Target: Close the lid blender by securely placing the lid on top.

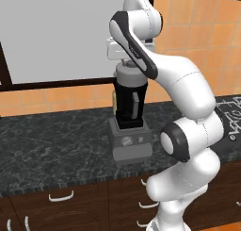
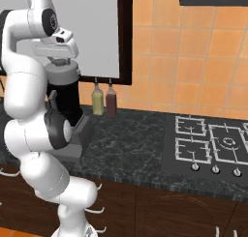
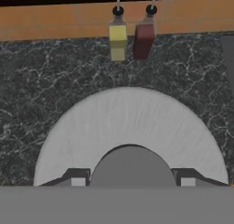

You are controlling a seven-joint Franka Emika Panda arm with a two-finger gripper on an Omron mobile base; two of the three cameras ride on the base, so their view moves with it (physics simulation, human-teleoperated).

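The lid [image 3: 130,127] sits on top of the blender [image 1: 129,126] on the dark counter [image 1: 52,145], and you see the gripper [image 3: 130,179] over its central knob, jaws wide open around it.

A dark speckled tabletop [image 1: 56,140] ran below the pincer, out to both sides of it. Two bottles stood on it by the wall, past the pincer: a yellow bottle [image 3: 118,40] and a dark red bottle [image 3: 144,38]. They stood upright, just beside each other. Both had small dark caps.

Behind them was a wall of orange tiles [image 2: 193,57]. A big pale window [image 1: 56,32] with a dark frame sat in that wall, about level with the pincer.

Off to the pincer's right lay a black stove top [image 2: 213,144] with grates and three little knobs. Low under the pincer were brown drawers [image 1: 61,202] with white handles.
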